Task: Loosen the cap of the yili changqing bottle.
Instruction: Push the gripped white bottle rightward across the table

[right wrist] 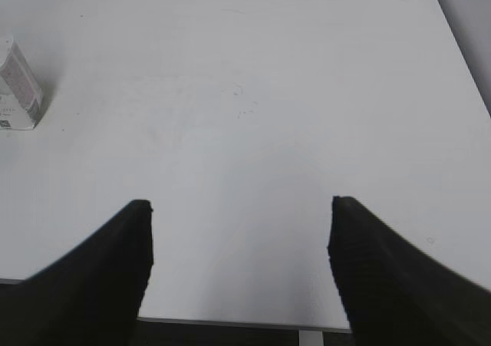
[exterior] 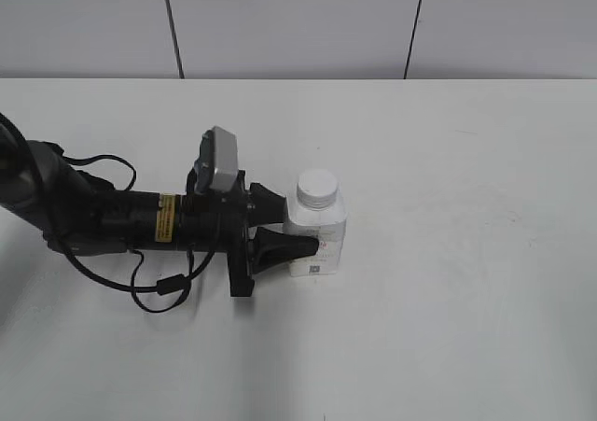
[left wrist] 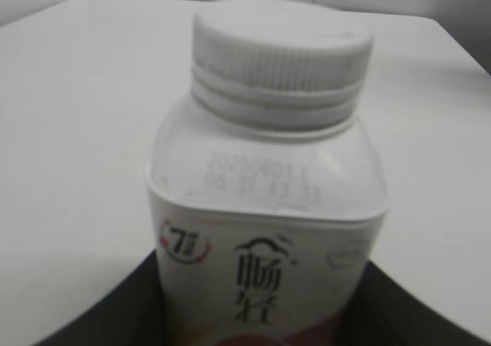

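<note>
The yili changqing bottle (exterior: 317, 239) stands upright on the white table, near the middle. It is white and squarish, with dark characters and pink-red print on its label (left wrist: 268, 238). Its ribbed white cap (exterior: 316, 188) sits on the neck and shows large in the left wrist view (left wrist: 282, 54). My left gripper (exterior: 297, 223) reaches in from the left, with its black fingers pressed on both sides of the bottle's body (left wrist: 265, 315). My right gripper (right wrist: 239, 223) is open and empty over the table, far from the bottle (right wrist: 17, 85). It is out of the exterior view.
The white table (exterior: 466, 300) stretches to the right of the bottle and in front of it. A panelled wall (exterior: 298, 20) rises behind the far edge. The table's near edge (right wrist: 230, 321) lies under my right gripper. The left arm's cables (exterior: 159, 286) lie on the table.
</note>
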